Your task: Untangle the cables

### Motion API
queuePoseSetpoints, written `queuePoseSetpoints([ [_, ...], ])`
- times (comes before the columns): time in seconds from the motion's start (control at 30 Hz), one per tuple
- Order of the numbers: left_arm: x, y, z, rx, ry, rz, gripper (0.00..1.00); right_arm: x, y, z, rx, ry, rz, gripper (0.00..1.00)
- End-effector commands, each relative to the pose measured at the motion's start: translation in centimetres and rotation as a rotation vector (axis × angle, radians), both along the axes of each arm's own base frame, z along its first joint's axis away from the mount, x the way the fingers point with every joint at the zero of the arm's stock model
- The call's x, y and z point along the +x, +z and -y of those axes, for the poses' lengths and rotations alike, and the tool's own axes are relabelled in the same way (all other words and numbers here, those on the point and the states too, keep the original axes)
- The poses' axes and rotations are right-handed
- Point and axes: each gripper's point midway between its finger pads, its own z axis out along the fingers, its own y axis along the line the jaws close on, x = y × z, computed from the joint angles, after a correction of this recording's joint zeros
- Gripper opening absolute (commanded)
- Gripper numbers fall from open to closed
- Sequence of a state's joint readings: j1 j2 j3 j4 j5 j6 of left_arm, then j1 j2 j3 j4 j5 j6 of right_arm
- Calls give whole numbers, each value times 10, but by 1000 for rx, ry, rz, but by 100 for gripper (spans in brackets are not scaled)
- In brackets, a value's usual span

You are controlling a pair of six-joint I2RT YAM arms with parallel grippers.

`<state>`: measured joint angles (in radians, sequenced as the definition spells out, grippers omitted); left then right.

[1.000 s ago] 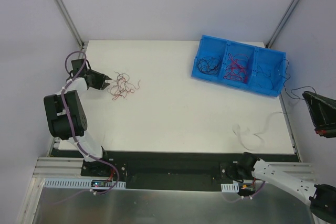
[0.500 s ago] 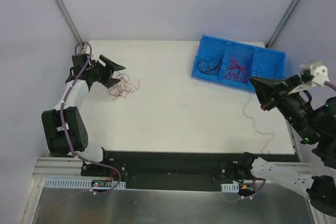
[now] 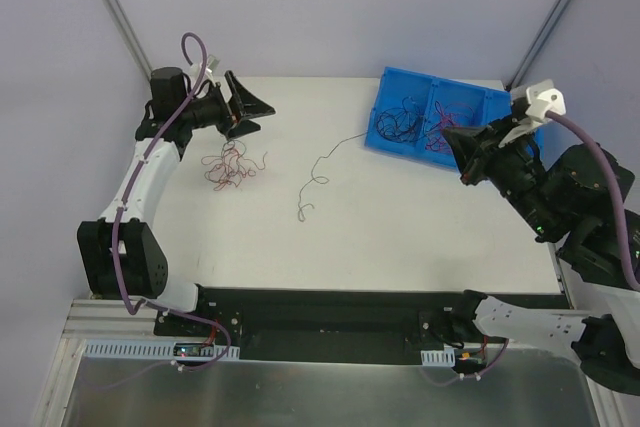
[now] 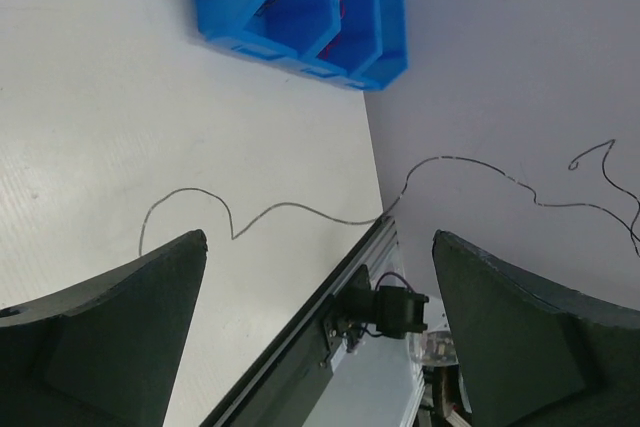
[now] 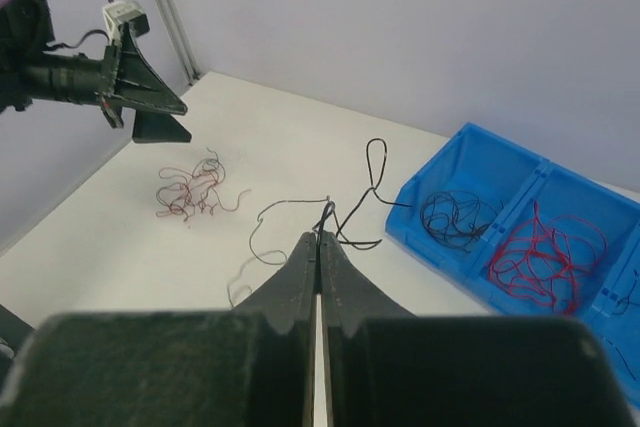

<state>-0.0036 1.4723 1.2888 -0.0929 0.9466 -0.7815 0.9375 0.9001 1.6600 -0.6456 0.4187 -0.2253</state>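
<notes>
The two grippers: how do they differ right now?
The left gripper gapes wide open and holds nothing; the right gripper is shut, pinching a thin black cable. The left gripper hovers by the red tangle; the right gripper hangs near the blue bin. Both are black, two-fingered and raised in the air.

A white table [image 3: 400, 237] filled the middle under even, soft light. Pale grey-lilac walls [image 3: 330, 7] closed in the left, far and right sides, with slanting metal posts [image 3: 117, 12] at the far corners. A black rail [image 3: 330, 315] and a dull metal plate [image 3: 330, 392] ran along the near edge.
</notes>
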Motion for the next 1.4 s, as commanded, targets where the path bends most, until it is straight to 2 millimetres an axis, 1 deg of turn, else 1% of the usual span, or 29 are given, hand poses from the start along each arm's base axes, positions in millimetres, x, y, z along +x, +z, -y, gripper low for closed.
queuePoseSetpoints([
  [0.0,-20,-5,-1,34,-61,72,96,1,-34,9,-52,-53,-87,0],
  [0.1,-24,-2,1,26,-65,67,96,2,-62,17,-97,-100,-150,0],
  [0.17,-26,2,0,24,-68,80,96,6,-83,13,-105,-123,-194,0],
  [0.23,-29,4,0,28,-61,90,96,16,-113,-5,-96,-132,-254,0],
  [0.27,-30,5,0,30,-58,95,96,22,-127,-18,-76,-125,-282,0],
  [0.33,-30,4,0,28,-61,90,96,32,-164,-52,-42,-80,-375,0],
  [0.37,-30,4,0,28,-62,90,96,35,-187,-71,-59,-37,-431,0],
  [0.4,-30,4,0,29,-63,92,96,41,-207,-84,-73,-35,-478,0],
  [0.5,-29,-1,0,27,-56,71,96,54,-262,-114,-153,-35,-599,0],
  [0.57,-30,0,-1,28,-54,77,96,62,-299,-126,-241,-46,-679,0],
  [0.63,-30,0,0,29,-56,75,96,66,-327,-132,-319,-61,-738,0],
  [0.7,-30,0,0,30,-57,80,96,69,-349,-135,-381,-65,-778,1],
  [0.77,-29,-2,0,31,-54,75,96,68,-367,-139,-415,-63,-822,1],
  [0.83,-29,-3,-1,30,-54,71,96,68,-380,-137,-452,-75,-851,6],
  [0.9,-28,-4,0,27,-56,65,96,69,-384,-131,-482,-106,-862,14],
  [0.93,-28,-4,0,26,-59,62,96,70,-385,-125,-498,-127,-868,22],
  [0.97,-28,-4,0,25,-60,61,96,73,-386,-118,-500,-151,-876,33],
  [1.03,-28,-5,0,24,-61,59,96,77,-387,-105,-471,-199,-904,53],
  [1.07,-28,-5,0,25,-58,58,96,78,-390,-98,-447,-216,-930,64],
  [1.1,-28,-5,0,26,-59,59,96,79,-392,-95,-404,-220,-956,69],
  [1.17,-27,-6,0,26,-61,57,96,79,-392,-102,-296,-153,-993,78],
  [1.2,-27,-7,0,25,-60,53,96,83,-392,-106,-245,-119,-996,83],
  [1.3,-26,-8,0,21,-65,47,96,94,-395,-114,-177,-47,-1011,87],
  [1.37,-26,-10,0,22,-66,44,96,106,-399,-111,-178,-54,-1009,88],
])
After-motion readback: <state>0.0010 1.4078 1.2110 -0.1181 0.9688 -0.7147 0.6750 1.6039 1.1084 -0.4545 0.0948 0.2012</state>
